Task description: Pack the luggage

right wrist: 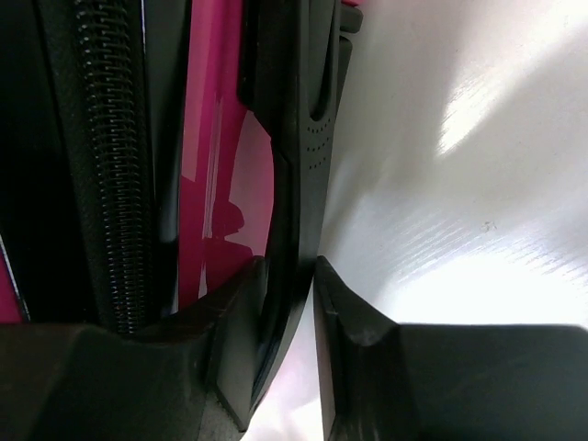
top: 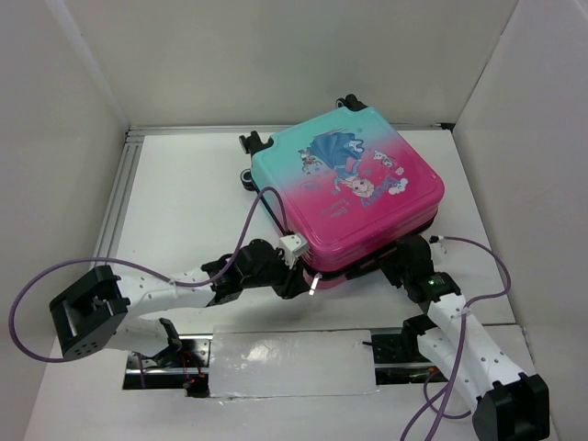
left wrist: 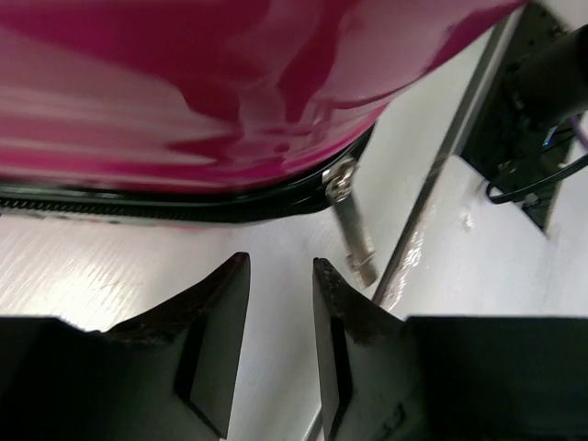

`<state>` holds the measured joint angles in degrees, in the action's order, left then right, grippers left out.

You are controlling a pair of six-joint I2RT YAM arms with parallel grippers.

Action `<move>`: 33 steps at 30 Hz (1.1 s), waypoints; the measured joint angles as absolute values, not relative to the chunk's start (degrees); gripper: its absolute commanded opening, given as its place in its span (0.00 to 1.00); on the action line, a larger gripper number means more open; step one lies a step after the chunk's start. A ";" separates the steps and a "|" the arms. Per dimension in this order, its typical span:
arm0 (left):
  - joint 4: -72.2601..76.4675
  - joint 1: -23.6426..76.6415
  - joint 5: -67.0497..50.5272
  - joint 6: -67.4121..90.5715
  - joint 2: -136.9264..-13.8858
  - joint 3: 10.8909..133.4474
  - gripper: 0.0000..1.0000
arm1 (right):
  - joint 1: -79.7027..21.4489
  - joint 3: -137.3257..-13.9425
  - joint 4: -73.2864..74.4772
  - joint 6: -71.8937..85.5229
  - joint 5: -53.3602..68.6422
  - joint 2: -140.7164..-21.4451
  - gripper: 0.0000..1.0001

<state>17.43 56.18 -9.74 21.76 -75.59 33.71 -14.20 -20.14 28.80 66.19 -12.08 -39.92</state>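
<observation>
The luggage point(top: 358, 184) is being braced, handle point(right wrist: 303, 138) between the closing fingers of the right pincer point(right wrist: 289, 276), so the open left pincer point(left wrist: 280, 266) can reach the zipper pull point(left wrist: 354, 230).

Teal at the far end of the luggage point(top: 358, 188) shell, melting into hot pink at the near end. Cartoon princess print in blue, white and lilac across the middle. Black for its wheels point(top: 253, 144) and zipper point(left wrist: 138, 204), silver for the zipper pull point(left wrist: 354, 230). Plain white desk point(top: 184, 202). White arm links point(top: 165, 289) with black joints, purple cables point(top: 246, 230), black left pincer point(left wrist: 280, 312) and right pincer point(right wrist: 289, 276).
</observation>
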 measured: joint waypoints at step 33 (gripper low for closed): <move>19.46 58.39 -9.02 39.53 -72.88 34.00 0.70 | -13.61 -19.53 25.71 66.61 -12.53 -41.60 0.29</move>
<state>19.46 58.39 -9.02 39.53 -72.88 34.00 -13.61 -19.53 25.71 66.61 -12.53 -41.60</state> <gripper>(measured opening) 0.702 0.292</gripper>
